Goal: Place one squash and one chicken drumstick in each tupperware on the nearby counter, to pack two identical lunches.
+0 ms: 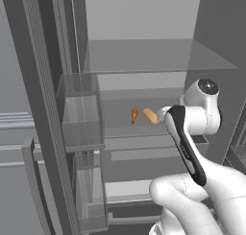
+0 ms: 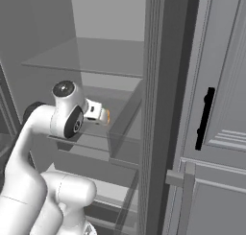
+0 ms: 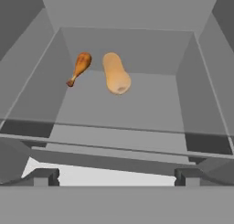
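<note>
Pincer (image 3: 117,175) stands wide open and empty, its dark fingertips (image 3: 45,176) aimed into a grey shelf compartment. On the shelf floor (image 3: 137,109) ahead lie a small orange chicken drumstick (image 3: 80,67) and an elongated tan squash (image 3: 115,73), just beside each other, not touching, well apart from the pincer.

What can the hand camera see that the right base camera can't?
The hand view alone shows the small orange chicken drumstick lying just left of the long tan squash, with the claw's open finger tips low in the picture. The right base view alone shows the white arm and a black bar handle on the grey door. Both show the grey shelf inside the open fridge.
</note>
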